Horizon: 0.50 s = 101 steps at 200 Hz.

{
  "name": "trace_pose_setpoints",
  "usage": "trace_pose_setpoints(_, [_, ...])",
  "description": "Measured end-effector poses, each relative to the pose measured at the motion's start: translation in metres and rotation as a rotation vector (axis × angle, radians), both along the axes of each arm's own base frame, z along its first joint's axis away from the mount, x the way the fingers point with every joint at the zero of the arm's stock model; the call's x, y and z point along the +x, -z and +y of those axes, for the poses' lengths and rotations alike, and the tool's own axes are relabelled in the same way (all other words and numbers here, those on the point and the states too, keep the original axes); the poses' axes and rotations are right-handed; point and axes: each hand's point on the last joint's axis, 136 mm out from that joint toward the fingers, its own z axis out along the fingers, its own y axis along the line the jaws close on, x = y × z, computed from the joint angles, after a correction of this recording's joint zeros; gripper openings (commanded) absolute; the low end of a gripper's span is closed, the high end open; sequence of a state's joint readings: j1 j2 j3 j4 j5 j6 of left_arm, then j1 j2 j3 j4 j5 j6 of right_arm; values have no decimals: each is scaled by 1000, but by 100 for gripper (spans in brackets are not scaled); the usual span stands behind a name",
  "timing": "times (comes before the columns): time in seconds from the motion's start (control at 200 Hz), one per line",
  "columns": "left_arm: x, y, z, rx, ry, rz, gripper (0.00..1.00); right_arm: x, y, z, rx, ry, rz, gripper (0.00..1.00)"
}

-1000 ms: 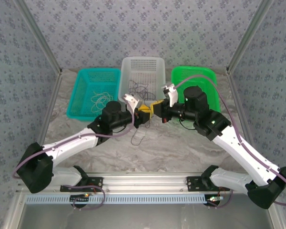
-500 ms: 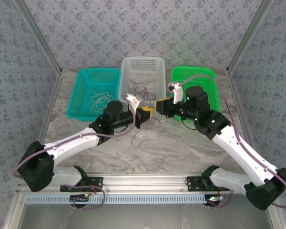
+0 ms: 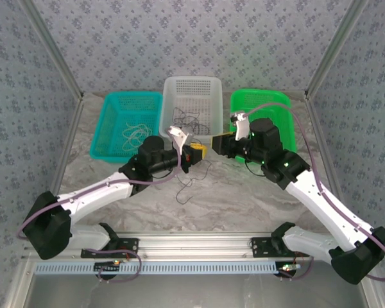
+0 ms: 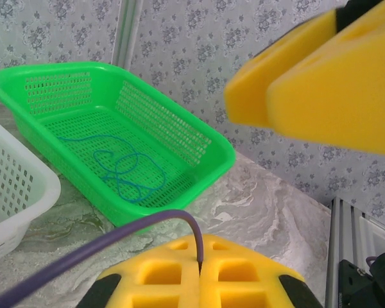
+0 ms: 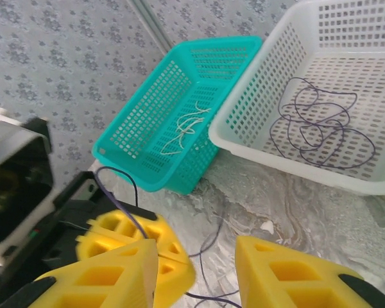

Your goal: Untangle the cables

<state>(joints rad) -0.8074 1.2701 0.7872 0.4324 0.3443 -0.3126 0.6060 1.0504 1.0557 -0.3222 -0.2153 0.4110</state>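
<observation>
The left gripper (image 3: pixel 196 153) is clamped on a thin purple cable (image 3: pixel 187 185) that droops onto the table (image 3: pixel 244 199). The right gripper (image 3: pixel 216 142), jaws partly apart and empty, sits just beside it. More cables (image 3: pixel 189 120) lie in the white basket (image 3: pixel 192 81). The held cable hangs clear of those, so pulling should not drag the tangle out, but the wire could slip free.

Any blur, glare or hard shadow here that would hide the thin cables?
Top external: even light, no glare, but the dark cable hanging from the left gripper is barely resolved. Left wrist: green basket sharp, the right gripper near the lens out of focus. Right wrist: purple cables in the white basket read crisply.
</observation>
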Motion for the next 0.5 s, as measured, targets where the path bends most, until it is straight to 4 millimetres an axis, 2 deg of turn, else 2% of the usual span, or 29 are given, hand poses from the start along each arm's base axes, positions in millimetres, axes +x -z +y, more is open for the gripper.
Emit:
trace_pose_setpoints(0.155, [-4, -12, 12, -18, -30, -23, 0, -1, 30, -9, -62, 36, 55, 42])
trace_pose_setpoints(0.205, [-5, -15, 16, -23, -43, -30, 0, -3, 43, -11, -86, 36, 75, 50])
trace_pose_setpoints(0.25, [-7, -17, 19, -27, -50, -34, 0, -5, 54, -12, -104, 34, 95, 63])
trace_pose_setpoints(0.29, [-7, -18, 20, -26, -55, -34, 0, -7, 64, -13, -124, 24, 104, 70])
trace_pose_setpoints(0.505, [-2, -12, 25, -8, -97, -9, 2, -20, 118, -12, -220, -32, 104, 85])
